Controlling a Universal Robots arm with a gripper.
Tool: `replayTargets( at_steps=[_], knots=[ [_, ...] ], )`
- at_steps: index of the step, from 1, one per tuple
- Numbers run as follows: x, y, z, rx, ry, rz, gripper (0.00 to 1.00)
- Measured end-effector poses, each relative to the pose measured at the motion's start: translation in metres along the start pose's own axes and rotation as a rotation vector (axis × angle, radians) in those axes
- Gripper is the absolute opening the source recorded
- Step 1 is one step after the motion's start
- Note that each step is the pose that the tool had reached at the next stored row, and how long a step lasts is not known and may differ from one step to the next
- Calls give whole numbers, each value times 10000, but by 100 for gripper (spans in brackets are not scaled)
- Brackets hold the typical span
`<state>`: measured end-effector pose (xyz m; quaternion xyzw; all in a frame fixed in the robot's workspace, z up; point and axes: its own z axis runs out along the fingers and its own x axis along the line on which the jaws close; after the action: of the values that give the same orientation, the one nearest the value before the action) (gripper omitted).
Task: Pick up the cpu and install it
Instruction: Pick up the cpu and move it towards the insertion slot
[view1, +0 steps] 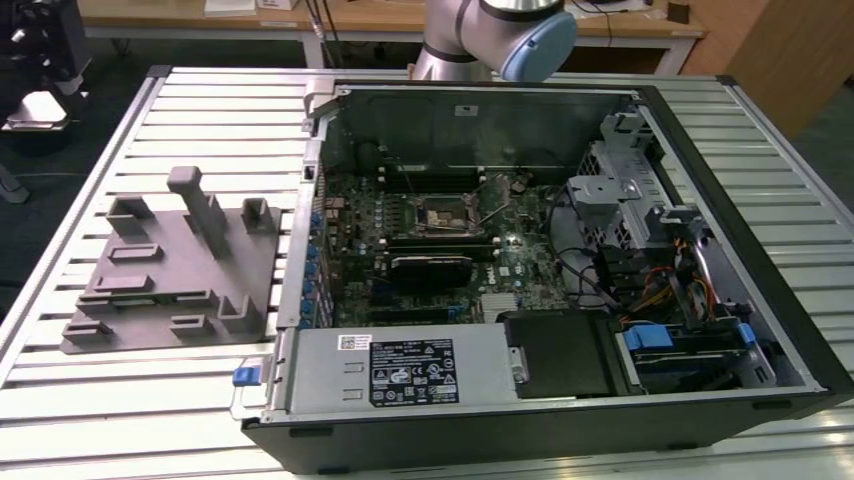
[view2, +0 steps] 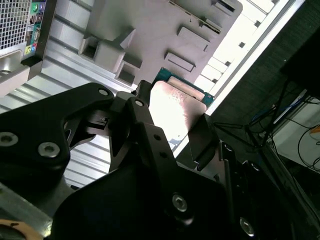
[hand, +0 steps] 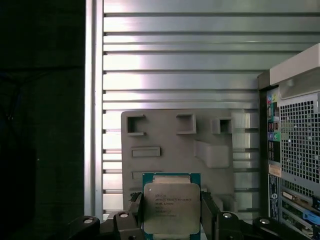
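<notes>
Two opposite edges of the cpu (hand: 171, 207) are clamped in the pincer (hand: 171, 220), so you are carrying it. In both wrist views it sits between the black fingers (hand: 208, 212), with its metal top facing the first wrist camera. The grey fixture block (hand: 177, 145) and the slatted counter (hand: 175, 60) lie beyond it, and the back of the computer case (hand: 295, 150) stands to one side. In the exterior view the socket (view1: 438, 212) sits on the board inside the case, well apart from the fixture block. Expect the cpu to be light, stiff and flat, with no give under the fingers. The metal top looks smooth and is probably slippery, so the thin green rim, where you have it, is the sensible hold. The underside is hidden here. Judge it fragile and keep it off anything hard. A light, even squeeze should be enough, since a harder one could tilt or flick so thin a piece.
</notes>
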<state>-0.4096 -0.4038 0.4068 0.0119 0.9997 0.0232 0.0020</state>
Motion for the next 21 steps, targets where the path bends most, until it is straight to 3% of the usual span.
replayTargets(
  at_steps=[21],
  knots=[
    [-376,9,2,0,0,0,54]
  ],
)
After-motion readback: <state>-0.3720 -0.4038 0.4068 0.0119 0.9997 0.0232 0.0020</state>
